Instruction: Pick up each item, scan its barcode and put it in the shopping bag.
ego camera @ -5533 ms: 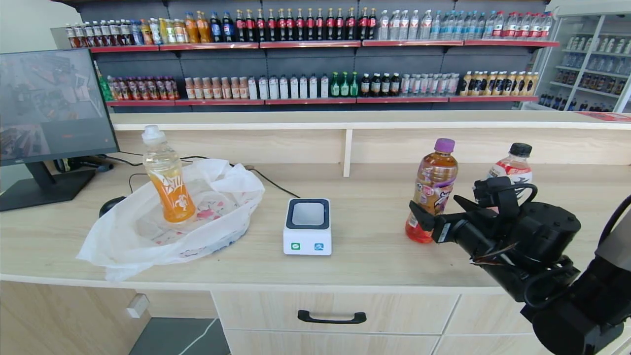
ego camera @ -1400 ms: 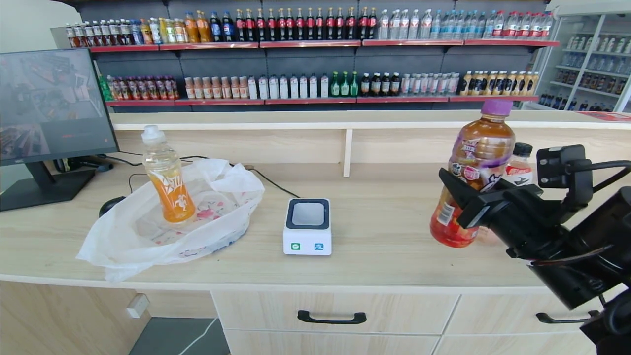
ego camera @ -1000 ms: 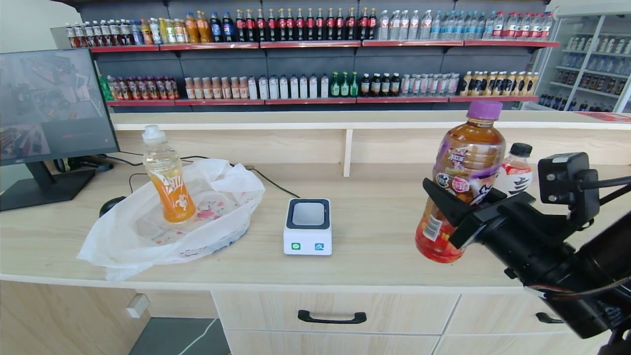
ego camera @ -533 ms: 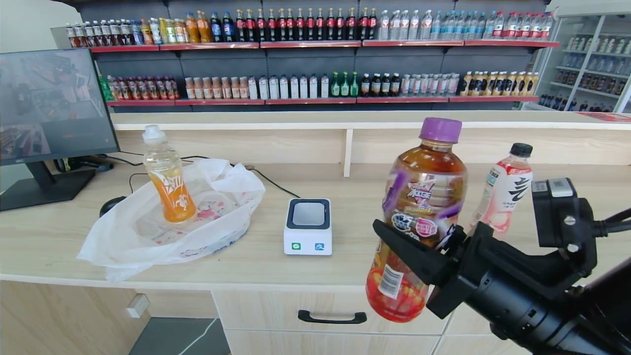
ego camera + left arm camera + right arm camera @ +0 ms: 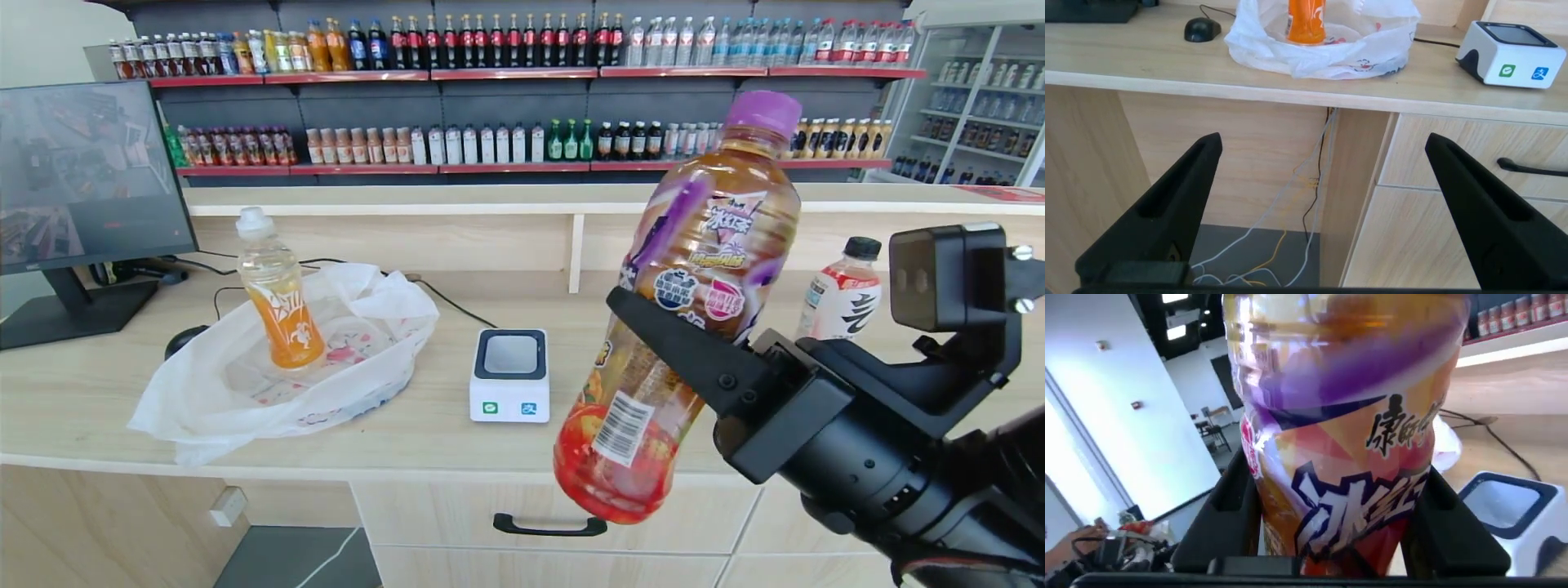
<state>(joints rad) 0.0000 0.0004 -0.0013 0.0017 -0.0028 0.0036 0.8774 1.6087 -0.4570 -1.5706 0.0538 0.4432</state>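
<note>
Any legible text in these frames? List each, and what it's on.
Purple-capped amber drink bottle in the right gripper: stylised label lettering, brand print, not quoted; barcode digits too small.
White square scanner box: green and blue icons, no words.
Orange bottle in the white plastic bag: label blurred.

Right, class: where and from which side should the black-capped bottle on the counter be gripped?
Probably around the middle of the black-capped bottle, coming in level from the front: it stands upright and round, with a raised shelf behind it.

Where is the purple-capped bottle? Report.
The purple-capped bottle hangs tilted in the right claw, on the head view's right side, in the air right of the scanner.
</note>
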